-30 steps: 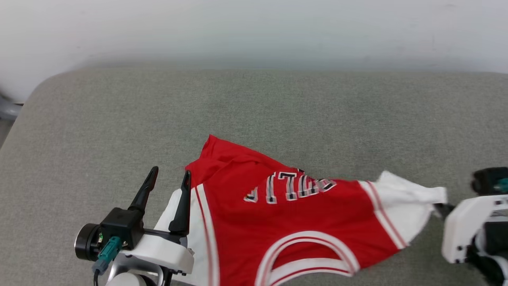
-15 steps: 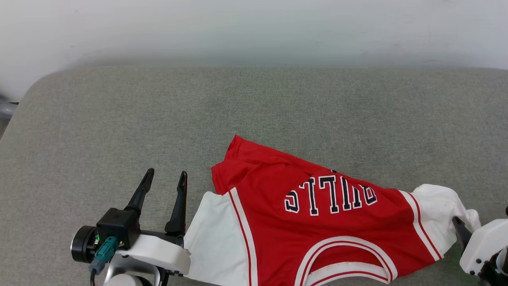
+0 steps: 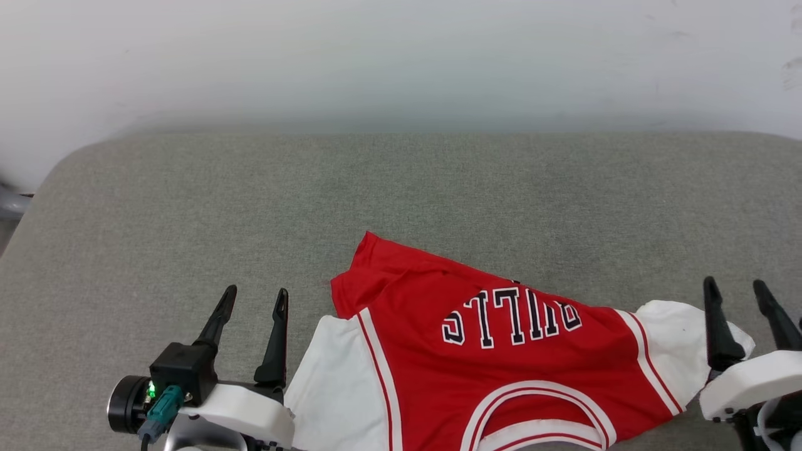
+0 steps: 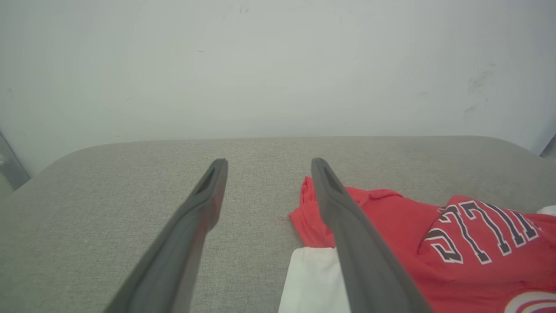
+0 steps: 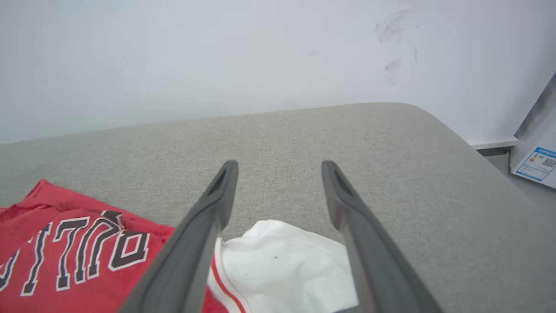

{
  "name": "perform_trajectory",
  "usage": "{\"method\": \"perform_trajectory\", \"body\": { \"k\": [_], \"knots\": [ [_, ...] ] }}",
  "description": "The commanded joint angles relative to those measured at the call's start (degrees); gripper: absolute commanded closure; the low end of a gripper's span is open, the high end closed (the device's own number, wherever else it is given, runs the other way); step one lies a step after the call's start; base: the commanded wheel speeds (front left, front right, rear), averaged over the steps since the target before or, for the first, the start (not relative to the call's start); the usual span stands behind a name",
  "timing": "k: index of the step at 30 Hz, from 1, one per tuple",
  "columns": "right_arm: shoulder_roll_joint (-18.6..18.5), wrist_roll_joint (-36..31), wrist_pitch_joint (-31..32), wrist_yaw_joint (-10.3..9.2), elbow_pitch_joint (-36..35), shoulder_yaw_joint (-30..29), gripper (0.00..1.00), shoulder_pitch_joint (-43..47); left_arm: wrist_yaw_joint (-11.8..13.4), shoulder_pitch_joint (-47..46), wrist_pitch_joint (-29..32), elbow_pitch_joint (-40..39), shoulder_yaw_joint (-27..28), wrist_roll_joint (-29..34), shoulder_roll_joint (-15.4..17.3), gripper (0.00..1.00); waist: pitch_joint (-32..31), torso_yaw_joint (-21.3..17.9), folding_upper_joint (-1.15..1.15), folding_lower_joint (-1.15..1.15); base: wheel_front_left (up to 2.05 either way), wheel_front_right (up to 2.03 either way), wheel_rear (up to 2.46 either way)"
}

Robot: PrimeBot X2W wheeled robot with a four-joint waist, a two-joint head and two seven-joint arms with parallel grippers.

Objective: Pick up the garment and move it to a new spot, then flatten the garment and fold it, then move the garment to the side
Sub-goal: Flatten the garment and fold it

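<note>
A grey, cloth-covered surface [image 3: 438, 188] with rounded corners stood against a pale wall. Nearest the robot, the left hand [image 3: 257, 290] hung low at the near left with its two dark fingers spread and nothing between them. It sat just beside the jersey's near white sleeve [image 3: 338, 388]. In the left wrist view the same hand [image 4: 268, 161] showed bare grey cloth in its gap, and its inner finger [image 4: 347, 226] crossed in front of the sleeve and the red edge.

At the near right, the right hand [image 3: 734, 282] also had its fingers spread and pinched nothing. The other white sleeve [image 3: 673, 338] lay crumpled under and between them. In the right wrist view that hand [image 5: 280, 163] stood over the sleeve [image 5: 282, 265]. Whether the fingers touched the cloth I could not tell.

Between the two hands lay the jersey [image 3: 501, 376], red with white-and-red striped trim. It lay spread on the near middle of the surface, its curved neckline [image 3: 539, 401] toward the robot. The black, white-outlined letters [image 3: 510, 310] read upside down from the head. Its far edge was rumpled and rose to a red corner [image 3: 369, 241] on the left.

Beyond it the surface ran bare to the wall [image 3: 401, 56], which had a few dark scuffs at the right. Past the surface's right corner, a white board with a blue printed label [image 5: 536, 163] leaned.
</note>
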Motion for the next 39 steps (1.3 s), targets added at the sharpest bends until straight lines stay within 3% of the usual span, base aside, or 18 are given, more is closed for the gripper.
{"method": "perform_trajectory", "body": {
  "k": [1, 9, 12, 13, 18, 24, 29, 33, 34, 35, 36, 37, 39],
  "knots": [
    [0.8, -0.7, -1.5, -0.04, -2.1, 1.5, 0.0, 1.3, 0.3, 1.0, 0.5, 0.3, 0.0, -0.4, 0.4, 0.0, -0.9, -0.5, 0.0, 0.0, 0.0, 0.0, 0.0],
    [2.8, -1.2, -2.3, -0.04, -11.6, 8.0, 0.0, 6.0, -0.5, 2.3, 4.1, 0.0, -0.1, -2.4, 1.6, 0.0, -2.8, -2.2, 0.0, 0.0, 0.0, 0.0, 0.0],
    [3.2, -1.0, -1.0, -0.05, -15.0, 9.7, 0.0, 8.1, -1.4, 2.1, 9.7, -0.4, -0.6, -4.9, 2.4, 0.0, -3.1, -3.0, 0.0, 0.0, 0.0, 0.0, 0.0],
    [3.3, -1.1, -0.2, -0.04, -17.0, 10.4, 0.0, 8.8, -1.9, 1.6, 15.0, -0.2, -1.0, -6.9, 3.6, 0.0, -2.9, -3.5, 0.0, 0.0, 0.0, 0.0, 0.0],
    [3.7, -0.4, 1.0, -0.04, -19.4, 11.5, 0.0, 9.8, -3.0, 0.7, 28.5, 1.2, -3.0, -11.1, 5.8, 0.0, -1.8, -5.2, 0.0, 0.0, 0.0, 0.0, 0.0],
    [4.2, -0.2, 1.4, -0.04, -20.1, 12.0, 0.0, 9.5, -2.5, 1.0, 38.9, 3.1, -4.9, -13.9, 7.4, 0.0, 0.1, -6.8, 0.0, 0.0, 0.0, 0.0, 0.0],
    [4.5, 0.0, 0.7, -0.04, -20.1, 11.9, 0.0, 8.6, -0.9, 1.5, 44.1, 6.2, -5.6, -14.6, 8.6, 0.0, 2.3, -7.7, 0.0, 0.0, 0.0, 0.0, 0.0],
    [4.7, 0.2, 0.4, -0.04, -20.0, 11.7, 0.0, 7.9, -1.1, 2.6, 50.0, 9.8, -9.0, -14.6, 8.9, 0.0, 3.8, -7.9, 0.0, 0.0, 0.0, 0.0, 0.0],
    [4.7, 0.3, 0.3, -0.04, -19.9, 11.7, 0.0, 7.6, -1.7, 3.1, 51.5, 10.5, -10.1, -15.0, 8.6, 0.05, 4.1, -7.9, 0.0, 0.0, 0.0, 0.0, 0.0],
    [4.7, 0.3, 0.1, -0.04, -19.8, 11.6, 0.0, 7.5, -2.1, 3.5, 52.8, 11.1, -11.1, -15.6, 8.1, 0.54, 4.3, -8.0, 0.0, 0.0, 0.0, 0.0, 0.0],
    [4.8, 0.3, 0.0, -0.04, -19.7, 11.6, 0.0, 7.5, -2.8, 3.5, 53.6, 11.5, -12.0, -15.4, 7.9, 0.92, 4.4, -8.0, 0.0, 0.0, 0.0, 0.0, 0.0],
    [4.8, 0.3, 0.0, -0.04, -19.6, 11.5, 0.0, 7.5, -3.4, 3.5, 53.5, 11.6, -12.5, -15.5, 7.4, 1.0, 4.5, -8.0, 0.0, 0.0, 0.0, 0.0, 0.0],
    [4.8, 0.3, -0.1, -0.04, -19.5, 11.3, 0.0, 7.3, -3.9, 2.5, 51.4, 11.4, -12.6, -14.8, 6.7, 1.0, 4.5, -7.8, 0.0, 0.0, 0.0, 0.0, 0.0]
  ]
}}
